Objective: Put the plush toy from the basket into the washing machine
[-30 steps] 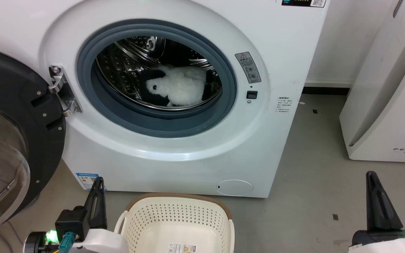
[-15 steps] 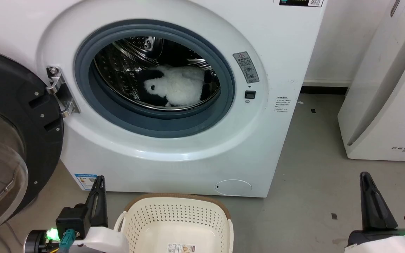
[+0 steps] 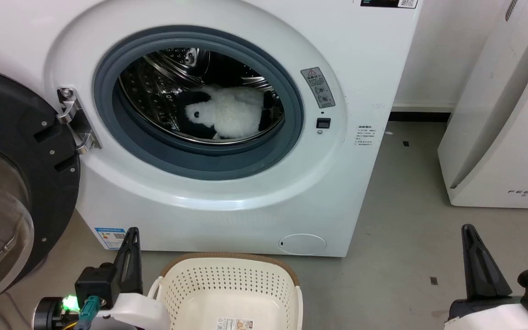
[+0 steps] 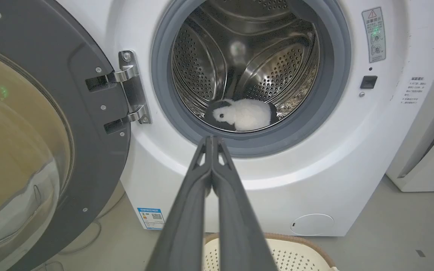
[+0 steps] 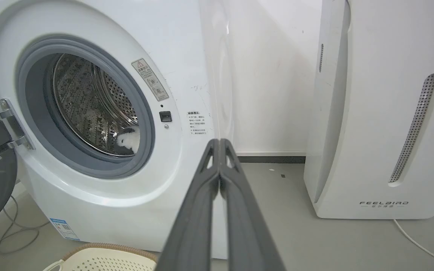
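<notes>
The plush toy (image 3: 225,117) lies on its side at the bottom of the steel drum (image 3: 163,91) of the washing machine (image 3: 227,192), well behind the grey gasket, head toward the hinge side. The basket (image 3: 229,286) stands on the floor just before the machine, its bare bottom and barcode sticker showing. The left gripper (image 4: 211,140) and right gripper (image 5: 219,141) are both clenched on nothing, fingers pressed together, low on either side of the basket and well apart from the porthole. Judging by this, the placing step looks done. The door (image 3: 12,183) hangs wide open (closing it is not asked for), so the next move likely calls only for holding the arms clear.
</notes>
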